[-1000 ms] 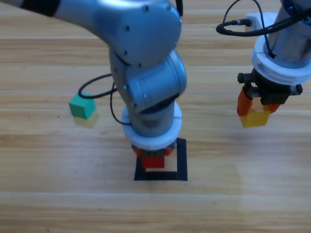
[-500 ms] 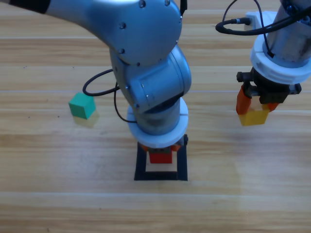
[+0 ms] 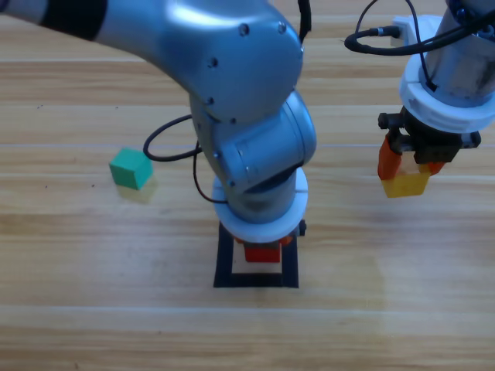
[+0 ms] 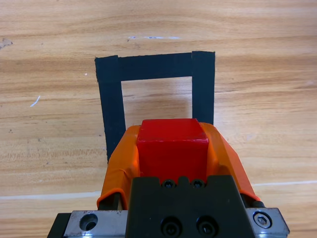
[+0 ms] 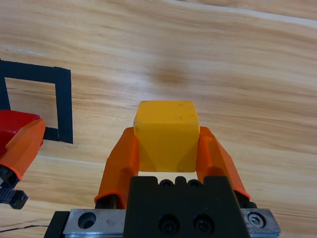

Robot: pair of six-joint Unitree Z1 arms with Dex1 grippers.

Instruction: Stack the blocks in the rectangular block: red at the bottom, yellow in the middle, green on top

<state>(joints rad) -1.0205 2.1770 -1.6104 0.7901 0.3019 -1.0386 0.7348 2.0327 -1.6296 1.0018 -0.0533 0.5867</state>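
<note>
Left hand (image 4: 173, 148): closed tight on the red block (image 4: 172, 148), one orange jaw on each side of it. It is over the tape box, at the box's far side in the high view.
Red block: held between the jaws. I cannot tell if it touches the wood yet.
Tape box (image 3: 288, 263): a black tape outline on the tabletop (image 3: 93, 309), with bare wood in its middle. The left arm hides its top part in the high view.
Right hand (image 5: 167, 148): closed tight on the yellow block (image 5: 167, 134), well off to the right of the tape box.
Yellow block: held between the jaws, above the wood.
Green block (image 3: 130, 168): alone on the tabletop, well to the left of the tape box, with no hand near it.
</note>
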